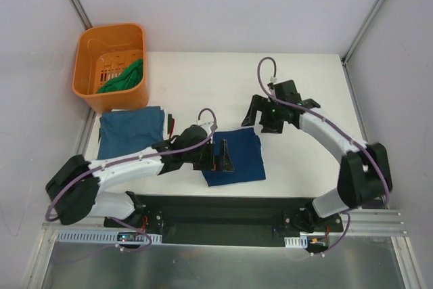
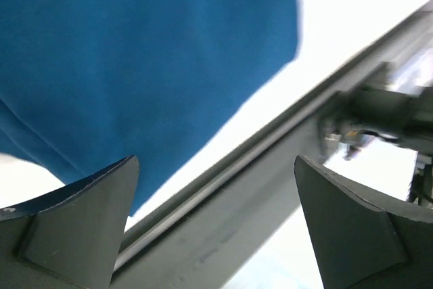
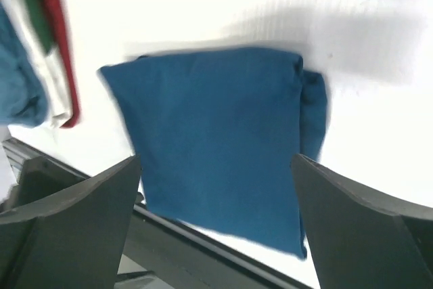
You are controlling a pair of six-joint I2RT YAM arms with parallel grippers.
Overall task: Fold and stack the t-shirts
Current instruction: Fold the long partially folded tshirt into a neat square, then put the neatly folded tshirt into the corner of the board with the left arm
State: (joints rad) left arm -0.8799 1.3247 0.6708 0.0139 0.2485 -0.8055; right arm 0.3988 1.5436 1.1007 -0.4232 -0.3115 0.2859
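A folded teal-blue t-shirt (image 1: 238,157) lies on the white table near the front edge. It also shows in the left wrist view (image 2: 135,65) and the right wrist view (image 3: 216,140). My left gripper (image 1: 221,157) is open and empty, low over the shirt's left part; in its own view (image 2: 215,167) nothing sits between the jaws. My right gripper (image 1: 265,118) is open and empty, above the shirt's far right corner, and stays empty in its own view (image 3: 215,160). A stack of folded t-shirts (image 1: 128,133) with a teal-blue one on top lies at the left, with red, green and white edges (image 3: 51,52).
An orange plastic basket (image 1: 88,65) stands at the back left with a green shirt (image 1: 125,78) in it. A dark rail (image 2: 223,214) runs along the table's front edge, close to the folded shirt. Grey walls close in the table on both sides.
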